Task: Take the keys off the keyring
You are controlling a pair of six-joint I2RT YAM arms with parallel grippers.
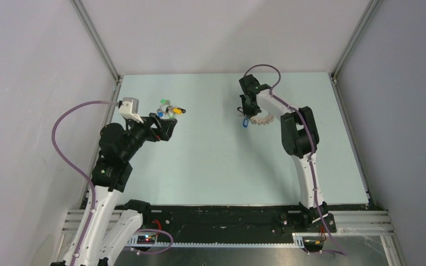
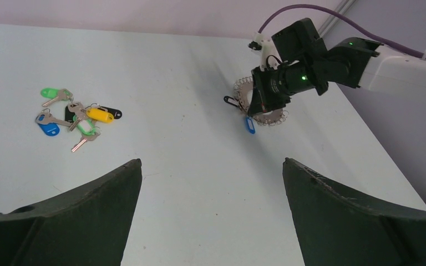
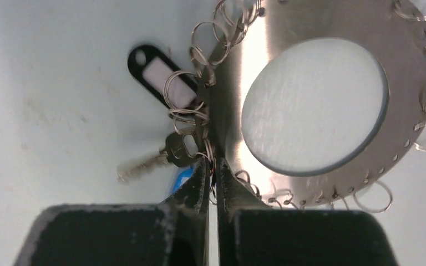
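The keyring (image 3: 310, 22) is a flat silvery ring with a hollow centre and wire loops round its rim. It lies on the table at the far right (image 1: 262, 118) and shows in the left wrist view (image 2: 266, 117). My right gripper (image 3: 212, 173) is shut on a thin wire loop at the ring's rim. A black-tagged key (image 3: 158, 75) and a small silver key (image 3: 180, 148) hang at that rim. A blue key tag (image 3: 183, 178) is half hidden behind my finger; it also shows from above (image 1: 244, 122). My left gripper (image 2: 211, 163) is open and empty, well left of the ring.
A loose cluster of green, blue, yellow and black keys (image 2: 75, 116) lies on the table at the far left, just beyond my left gripper (image 1: 169, 126). Grey walls enclose the table on three sides.
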